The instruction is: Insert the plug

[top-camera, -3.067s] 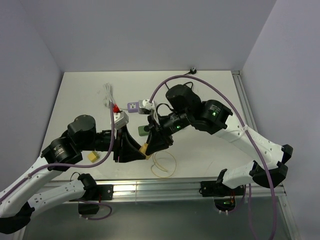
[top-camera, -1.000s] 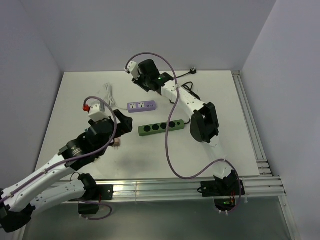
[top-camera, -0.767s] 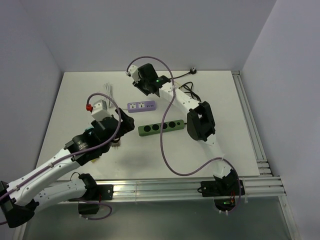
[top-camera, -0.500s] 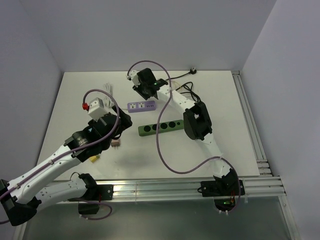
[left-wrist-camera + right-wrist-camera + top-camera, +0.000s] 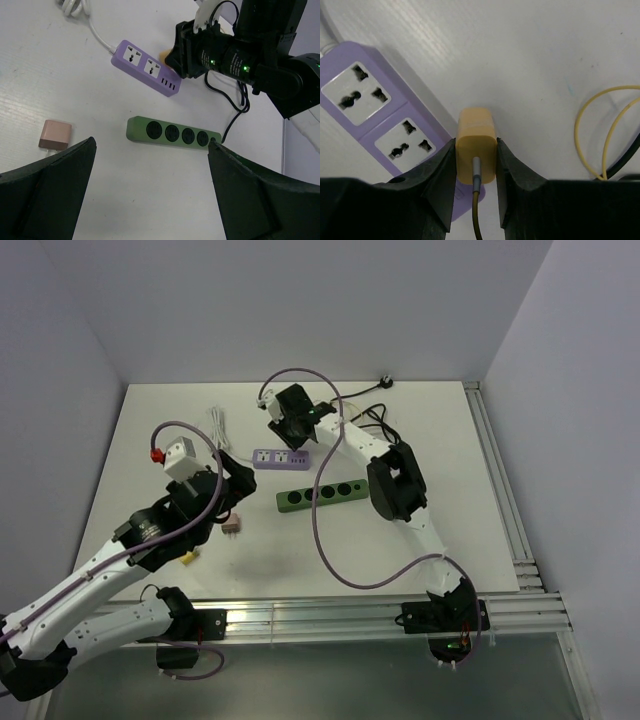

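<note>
My right gripper point(image 5: 476, 165) is shut on a yellow plug point(image 5: 476, 145) with a cable running out of its back. The plug hangs just off the near end of the purple power strip point(image 5: 375, 115), beside its two white sockets and apart from them. In the top view the right gripper point(image 5: 286, 430) hovers at the strip's point(image 5: 281, 458) back edge. My left gripper point(image 5: 151, 150) is open and empty above the table, left of the green power strip point(image 5: 172, 134). From above, the left gripper point(image 5: 230, 492) sits left of the green strip point(image 5: 325, 492).
A pink charger point(image 5: 56, 135) lies left of the green strip. A coiled white cable point(image 5: 217, 425) trails from the purple strip. Black cable point(image 5: 375, 420) and a yellow cable loop point(image 5: 600, 130) lie to the right. A small yellow block point(image 5: 187, 558) rests under the left arm.
The right gripper has come down and forward from the table's back edge to the purple strip, plug in hand. The left arm has shifted slightly left and stays open.
</note>
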Motion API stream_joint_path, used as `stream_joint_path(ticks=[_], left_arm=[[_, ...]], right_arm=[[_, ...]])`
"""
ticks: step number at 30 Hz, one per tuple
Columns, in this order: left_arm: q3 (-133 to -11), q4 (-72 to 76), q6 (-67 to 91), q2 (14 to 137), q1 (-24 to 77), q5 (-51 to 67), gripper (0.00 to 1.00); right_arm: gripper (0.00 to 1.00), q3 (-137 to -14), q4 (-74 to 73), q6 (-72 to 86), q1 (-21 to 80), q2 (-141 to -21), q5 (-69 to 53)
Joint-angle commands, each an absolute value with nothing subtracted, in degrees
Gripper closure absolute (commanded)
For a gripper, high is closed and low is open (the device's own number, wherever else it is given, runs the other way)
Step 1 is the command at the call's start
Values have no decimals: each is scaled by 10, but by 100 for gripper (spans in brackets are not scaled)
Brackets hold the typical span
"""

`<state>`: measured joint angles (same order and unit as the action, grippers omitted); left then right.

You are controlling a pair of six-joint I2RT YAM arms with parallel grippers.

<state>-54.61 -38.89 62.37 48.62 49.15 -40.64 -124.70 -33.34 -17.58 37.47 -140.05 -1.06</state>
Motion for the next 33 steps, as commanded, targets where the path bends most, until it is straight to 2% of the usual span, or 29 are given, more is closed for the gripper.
stream_joint_path(ticks=[1,6,10,14,21,33], left_arm=[[-542,-376,606,474,490,-416,1],[-528,-373,603,454,490,-405,0],[-517,-372,602,437,490,-400,1],[-515,-375,599,420,489,-401,1],[-515,-394,605,394,489,-430,0],[-508,-388,600,374,489,-448,1]], right_arm=[[100,-1196,-374,-164,392,-1339,-34],[100,-1133,-393,-161,417,-1284,-61],[100,-1130,-407,-142,430,-1260,-108],[100,-1176,-424,-104,435,-1265,-77],[100,-1356,-508,-64,446,-1330,-36],[100,-1358,-487,-94,477,-1350,-53]])
